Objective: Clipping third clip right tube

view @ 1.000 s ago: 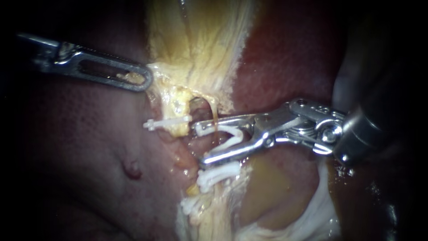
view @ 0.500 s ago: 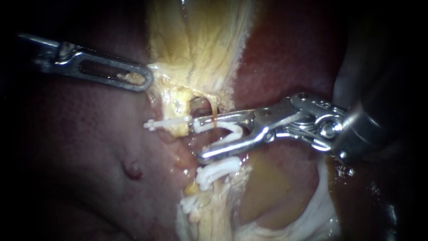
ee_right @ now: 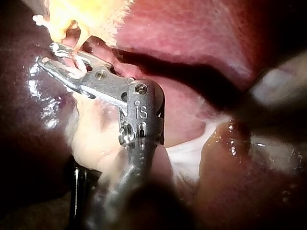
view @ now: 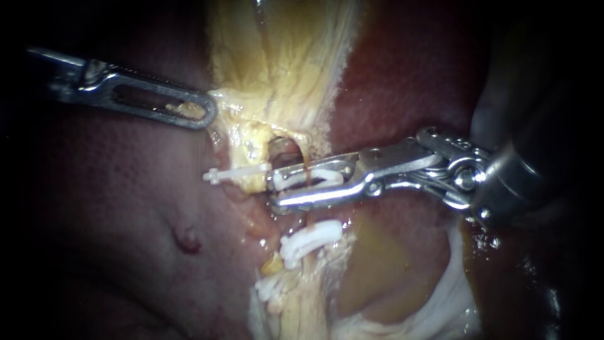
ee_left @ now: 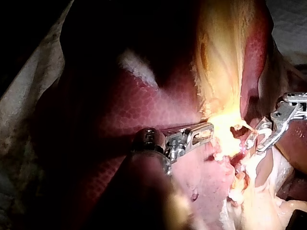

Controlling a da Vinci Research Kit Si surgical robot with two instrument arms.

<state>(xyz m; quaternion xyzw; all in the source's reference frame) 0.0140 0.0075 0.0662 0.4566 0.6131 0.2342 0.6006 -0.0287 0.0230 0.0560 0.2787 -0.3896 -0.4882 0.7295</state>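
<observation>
Left side: our left instrument (view: 202, 112) comes in from the left. Its windowed jaws lie together, pinching the edge of the yellow tissue (view: 277, 63), and a shred of it shows through the window.
Right side: our right instrument (view: 275, 190) comes in from the right. Its jaws are almost together, clamped on a white clip (view: 314, 178).
Task's thing: the right tube (view: 306, 165) is a thin brownish strand. It drops from the yellow tissue and passes through the white clip between the jaws.
Neighbours: a second clip (view: 236, 172) sits across a yellow stump just beside the right instrument's tips. The two lower clips (view: 311, 239) lie below the jaws, apart from them.
Around: the liver (view: 113, 208) lies dark red on both sides.
Left wrist view: we see the left instrument (ee_left: 207, 130) at the bright tissue's edge, and the right instrument (ee_left: 256, 141) beyond it.
Right wrist view: the right instrument (ee_right: 50, 56) holds the white clip (ee_right: 73, 71) between its jaws.
</observation>
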